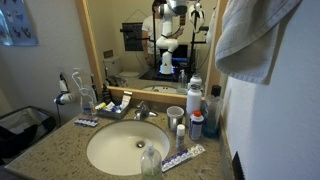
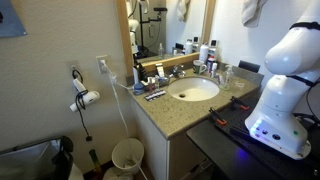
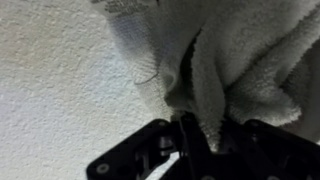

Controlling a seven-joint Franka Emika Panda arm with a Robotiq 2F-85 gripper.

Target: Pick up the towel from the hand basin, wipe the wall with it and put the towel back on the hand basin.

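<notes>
Wrist view shows your hand [image 3: 200, 128] clamped shut on a fold of the towel [image 3: 240, 50], holding it bunched beside the wall [image 3: 60, 70], well above the basin [image 1: 120, 150] in the counter [image 1: 50, 152].
</notes>
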